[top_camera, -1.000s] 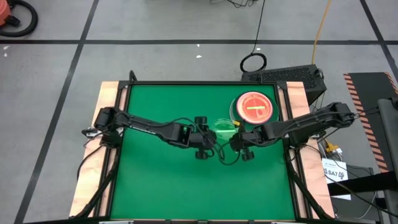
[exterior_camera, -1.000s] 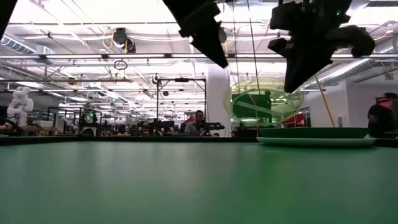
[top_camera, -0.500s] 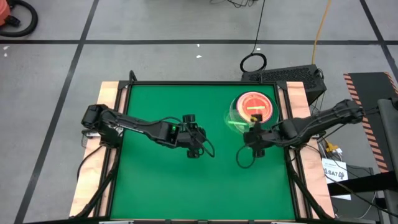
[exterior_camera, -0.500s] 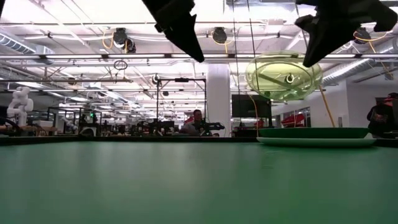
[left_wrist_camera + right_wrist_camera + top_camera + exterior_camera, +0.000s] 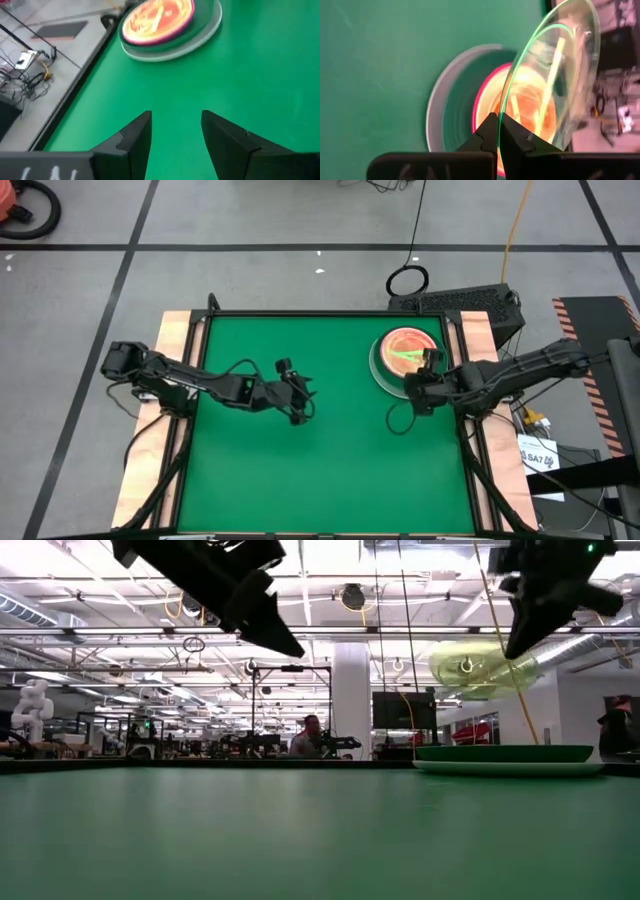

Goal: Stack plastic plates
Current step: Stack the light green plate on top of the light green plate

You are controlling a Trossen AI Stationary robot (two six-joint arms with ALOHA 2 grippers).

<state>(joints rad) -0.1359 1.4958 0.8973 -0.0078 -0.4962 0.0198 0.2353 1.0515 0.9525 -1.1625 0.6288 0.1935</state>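
Green table [image 5: 300, 470]: right gripper [image 5: 424, 380], clamping a translucent green plate [image 5: 408, 356], has moved over the far-right stack [image 5: 378, 366]; empty, parted left gripper [image 5: 300, 402] retreated left; low view shows the plate airborne.

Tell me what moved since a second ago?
The right gripper, jaws shut on the clear green plate, carried it from mid-table over the plate stack. The left gripper, jaws open and empty, backed away leftward. The stack stayed put.
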